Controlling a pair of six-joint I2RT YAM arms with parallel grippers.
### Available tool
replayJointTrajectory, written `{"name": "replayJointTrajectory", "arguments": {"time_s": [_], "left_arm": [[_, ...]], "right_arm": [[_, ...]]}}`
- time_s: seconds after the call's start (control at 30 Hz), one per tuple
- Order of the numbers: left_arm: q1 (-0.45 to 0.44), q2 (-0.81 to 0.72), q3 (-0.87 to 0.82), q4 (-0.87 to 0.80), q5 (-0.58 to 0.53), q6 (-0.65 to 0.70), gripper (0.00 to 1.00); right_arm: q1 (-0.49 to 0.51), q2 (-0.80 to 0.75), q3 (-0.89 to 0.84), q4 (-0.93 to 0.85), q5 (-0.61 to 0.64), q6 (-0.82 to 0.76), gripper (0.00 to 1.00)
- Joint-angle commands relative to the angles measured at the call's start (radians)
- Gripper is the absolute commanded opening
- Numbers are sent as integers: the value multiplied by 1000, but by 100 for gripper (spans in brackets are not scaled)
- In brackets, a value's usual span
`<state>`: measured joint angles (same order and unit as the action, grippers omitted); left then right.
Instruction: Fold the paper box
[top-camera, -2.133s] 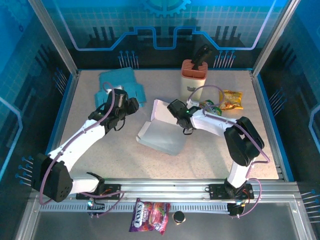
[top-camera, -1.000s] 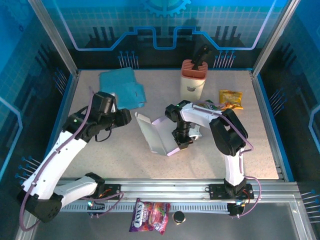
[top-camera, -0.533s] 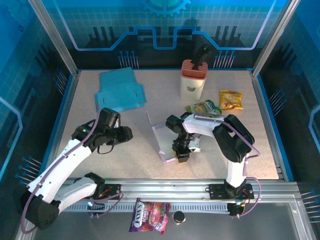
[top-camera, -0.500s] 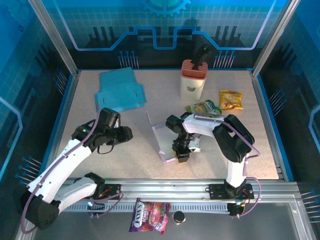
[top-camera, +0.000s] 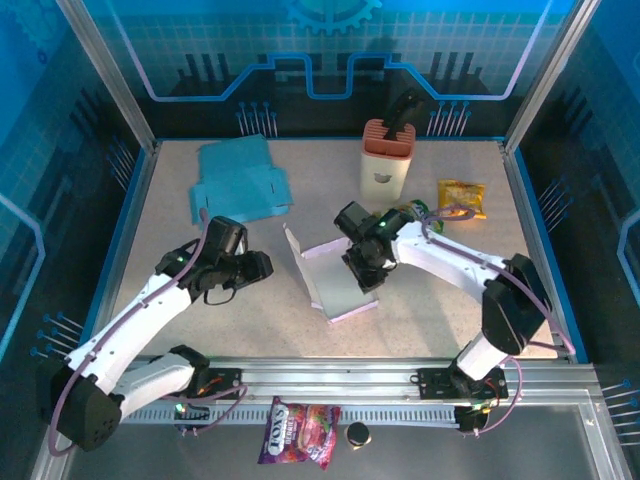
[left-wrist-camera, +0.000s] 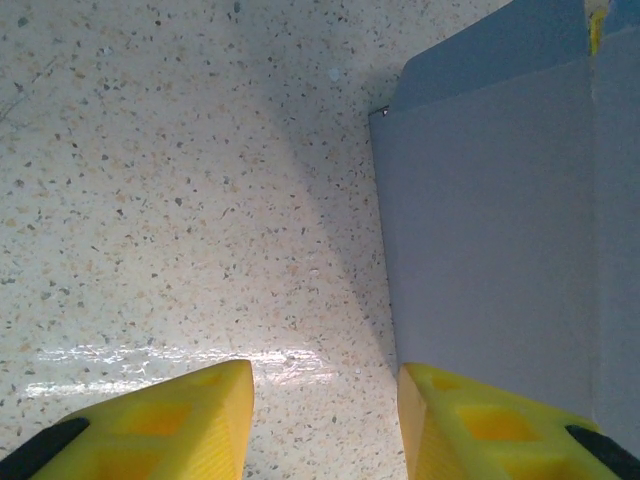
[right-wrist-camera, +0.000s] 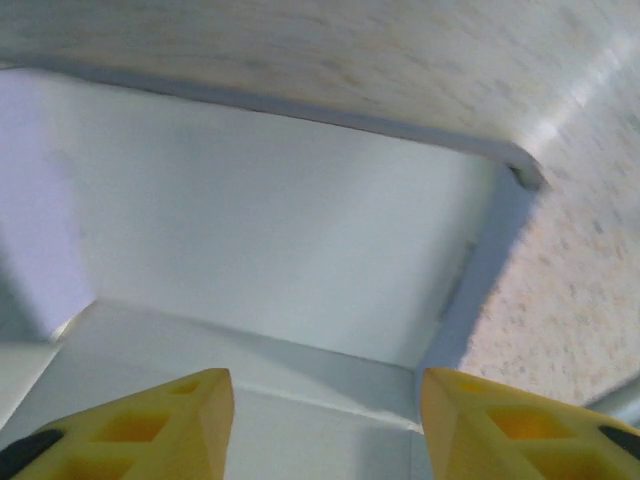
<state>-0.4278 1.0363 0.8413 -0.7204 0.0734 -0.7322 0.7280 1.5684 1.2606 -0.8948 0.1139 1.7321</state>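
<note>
- right fingers (top-camera: 366, 272) have slid toward 12 o'clock since a moment ago, now spread wide and gripping nothing, hanging over the box (top-camera: 332, 292) floor
- box sits mid-worktop (top-camera: 450, 310), half open, one wall upright
- left fingers (top-camera: 258, 268) at its 9 o'clock, spread too, empty

Plainly a robotics lab test cell rather than a home. Walled in by aluminium profile posts (top-camera: 111, 75) and blue backdrop panels (top-camera: 330, 60) printed with a gear and circuit traces. Floored with a speckled tabletop (top-camera: 420, 322) and fronted by a slotted metal rail (top-camera: 340, 378) with two white robot arms (top-camera: 140, 310) bolted on. Strewn with loose odds and ends such as a snack packet (top-camera: 462, 198).
</note>
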Motion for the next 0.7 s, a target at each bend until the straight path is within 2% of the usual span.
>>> {"name": "replayJointTrajectory", "arguments": {"time_s": [0.0, 0.1, 0.13, 0.23, 0.37, 0.53, 0.67], "left_arm": [[-2, 5, 56, -19, 21, -28, 43], [-1, 9, 74, -31, 39, -45, 43], [-1, 11, 76, -31, 47, -50, 42], [-3, 14, 85, -31, 57, -52, 42], [-9, -46, 119, -10, 57, -43, 43], [-10, -121, 189, -8, 91, -1, 45], [-10, -140, 237, -31, 114, 9, 46]], "right_arm": [[-64, -53, 15, 95, 121, -602, 46], [-91, -60, 12, 149, 60, -1041, 51], [-109, -45, 5, 148, 7, -1136, 53], [-188, 34, 18, 86, -158, -1287, 51], [-212, 110, 45, 67, -200, -1384, 51], [-227, 200, 60, 105, -269, -1392, 50], [-227, 270, 75, 110, -260, -1374, 46]]}}
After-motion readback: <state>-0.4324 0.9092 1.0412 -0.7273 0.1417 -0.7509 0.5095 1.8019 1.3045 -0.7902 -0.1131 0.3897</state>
